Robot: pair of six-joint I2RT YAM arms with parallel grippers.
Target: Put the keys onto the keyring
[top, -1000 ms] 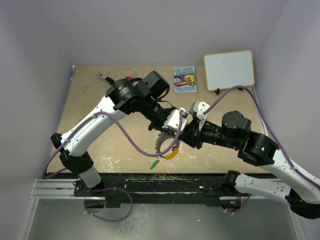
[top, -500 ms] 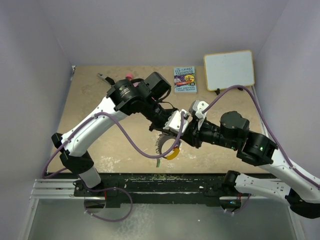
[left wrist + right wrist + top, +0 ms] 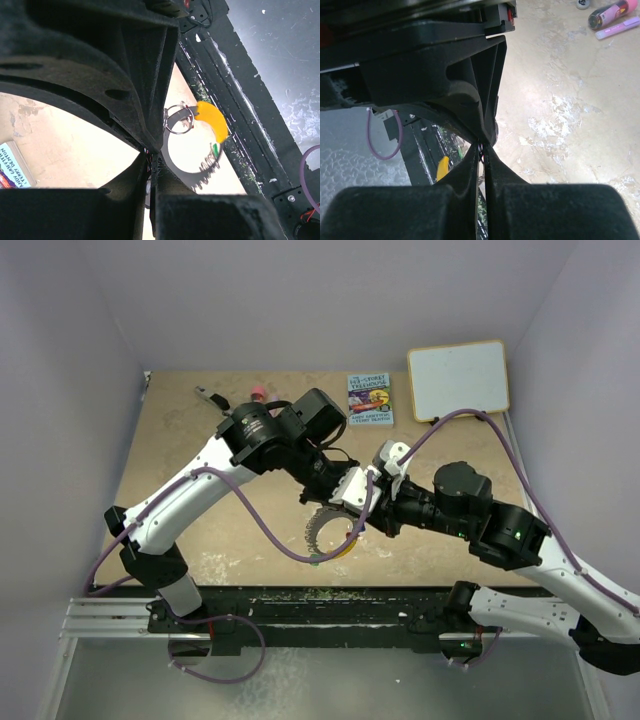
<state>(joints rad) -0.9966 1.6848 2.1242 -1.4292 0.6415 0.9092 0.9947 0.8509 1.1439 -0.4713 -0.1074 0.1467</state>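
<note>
Top: keyring point(image 3: 325, 532) hangs above bench point(image 3: 200, 440), just under where the 2 arms' tips meet.
Left wrist: left fingers point(image 3: 125, 95) pressed together, pinching keyring's rim; green key point(image 3: 215, 149) shows by its beaded edge.
Right wrist: right fingers point(image 3: 465, 90) seem pressed together, keyring's orange stretch just beyond; anything nipped, can't tell.

Pale lilac walls point(image 3: 300, 300) box in a beige table point(image 3: 165, 420) — evenly lit.

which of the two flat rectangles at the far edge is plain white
The board in the far right corner, with a tan frame; the book to its left has a colourful cover.
</note>
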